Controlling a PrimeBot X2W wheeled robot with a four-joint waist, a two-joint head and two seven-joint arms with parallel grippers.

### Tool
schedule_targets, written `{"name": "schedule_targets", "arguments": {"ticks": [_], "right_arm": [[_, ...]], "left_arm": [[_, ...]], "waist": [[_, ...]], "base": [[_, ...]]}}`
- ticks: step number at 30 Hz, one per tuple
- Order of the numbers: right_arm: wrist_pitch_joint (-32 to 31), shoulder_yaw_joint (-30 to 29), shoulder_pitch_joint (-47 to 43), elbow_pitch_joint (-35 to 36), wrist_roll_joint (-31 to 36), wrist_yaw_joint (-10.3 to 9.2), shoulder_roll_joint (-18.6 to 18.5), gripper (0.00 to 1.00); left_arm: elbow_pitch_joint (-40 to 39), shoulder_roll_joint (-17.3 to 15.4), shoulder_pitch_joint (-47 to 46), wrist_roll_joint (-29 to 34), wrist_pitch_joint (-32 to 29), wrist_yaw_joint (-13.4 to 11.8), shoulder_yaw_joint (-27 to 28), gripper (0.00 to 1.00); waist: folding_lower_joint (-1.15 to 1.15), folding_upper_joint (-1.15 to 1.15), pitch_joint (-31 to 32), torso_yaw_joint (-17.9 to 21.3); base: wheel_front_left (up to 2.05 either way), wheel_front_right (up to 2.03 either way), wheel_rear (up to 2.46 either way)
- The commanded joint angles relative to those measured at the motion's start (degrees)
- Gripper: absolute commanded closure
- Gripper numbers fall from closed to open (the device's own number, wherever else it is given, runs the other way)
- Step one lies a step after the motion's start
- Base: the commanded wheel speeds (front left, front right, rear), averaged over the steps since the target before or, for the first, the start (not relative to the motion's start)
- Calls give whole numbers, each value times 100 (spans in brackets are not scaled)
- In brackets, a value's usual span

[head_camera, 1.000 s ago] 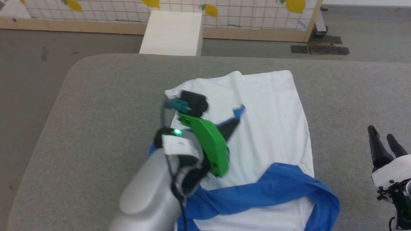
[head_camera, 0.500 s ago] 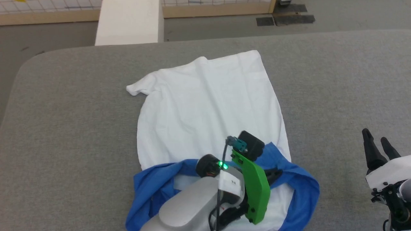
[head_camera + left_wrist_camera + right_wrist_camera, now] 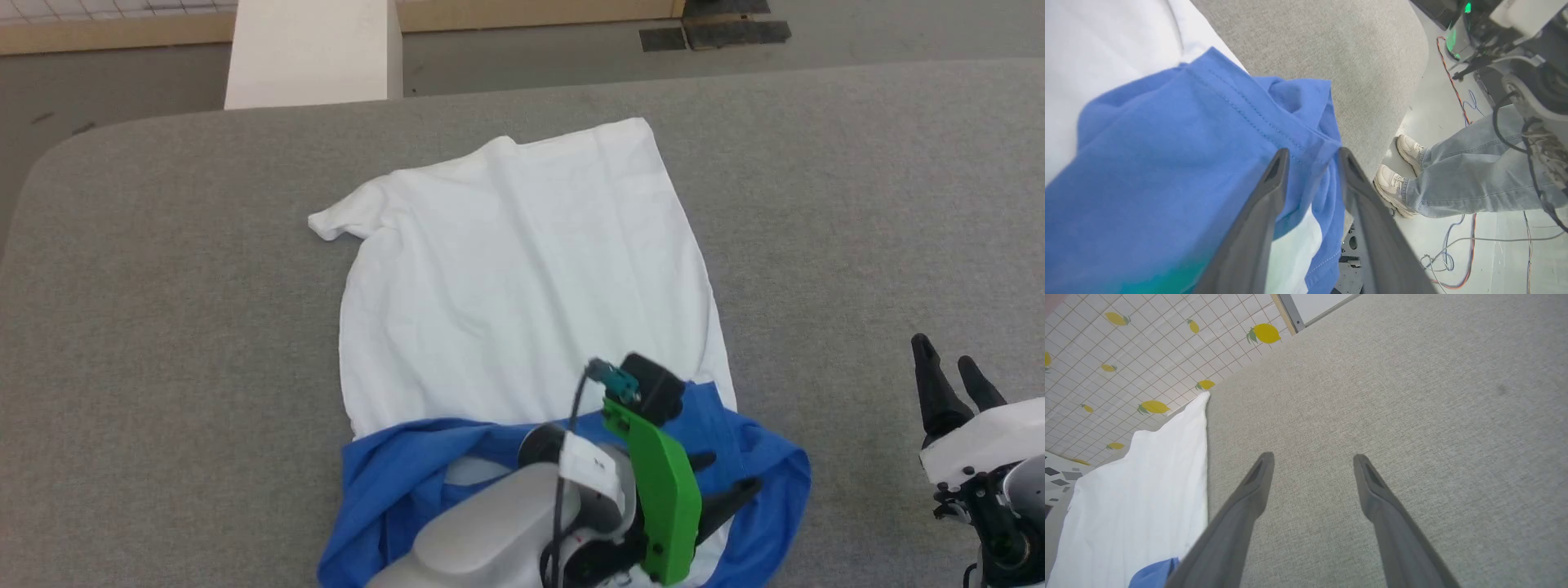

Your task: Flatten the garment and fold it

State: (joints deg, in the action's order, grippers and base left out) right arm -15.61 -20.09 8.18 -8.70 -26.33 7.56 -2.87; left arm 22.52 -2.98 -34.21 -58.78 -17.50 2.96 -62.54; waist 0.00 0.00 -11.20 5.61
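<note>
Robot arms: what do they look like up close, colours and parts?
The left arm has a smooth silver-grey forearm, a white tag, a bright green wrist plate and a black camera block with a teal plug and black cable. The left gripper and right gripper each carry two long, dark, tapering jaws; the right's sit on a white housing.

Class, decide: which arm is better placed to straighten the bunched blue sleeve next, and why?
Left. The left tool is open directly over the blue sleeve of the garment; the right tool is open over the bare grey surface, off the cloth.
</note>
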Motion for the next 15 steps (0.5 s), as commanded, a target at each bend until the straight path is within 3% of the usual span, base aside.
{"name": "schedule_targets", "arguments": {"ticks": [1, 8, 15], "right_arm": [[29, 13, 56, -33, -19, -8, 0, 0], [-26, -55, -14, -34, 66, -8, 0, 0], [-139, -90, -76, 99, 114, -8, 0, 0]], "left_arm": [[-112, 10, -151, -209, 92, -39, 110, 0], [-215, -18, -631, -779, 865, -185, 1038, 0], [72, -767, -628, -727, 2046, -281, 2085, 0]], "waist": [[0, 0, 147, -104], [0, 0, 526, -341], [0, 0, 711, -541]], "base": [[0, 0, 0], [0, 0, 0], [0, 0, 0]]}}
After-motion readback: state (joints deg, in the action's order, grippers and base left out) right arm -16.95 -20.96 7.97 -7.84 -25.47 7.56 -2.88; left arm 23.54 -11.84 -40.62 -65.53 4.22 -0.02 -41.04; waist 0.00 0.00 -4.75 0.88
